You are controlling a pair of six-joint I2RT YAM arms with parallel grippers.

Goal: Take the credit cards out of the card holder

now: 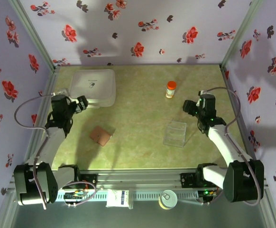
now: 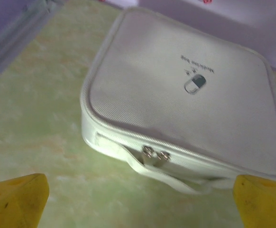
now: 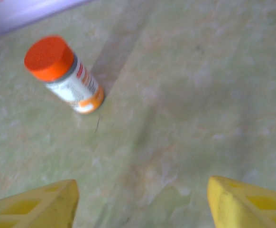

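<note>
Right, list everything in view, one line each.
table: one, pale green
case: one, white, far left of the table
bottle: one, white with an orange cap, upright, far side, right of centre
tray: one, clear, right side, nearer than the bottle
wallet: one, tan, closed, left of centre, nearer than the case
left fingers: two, yellow, open, facing the case
right fingers: two, yellow, open, facing the bottle
</note>
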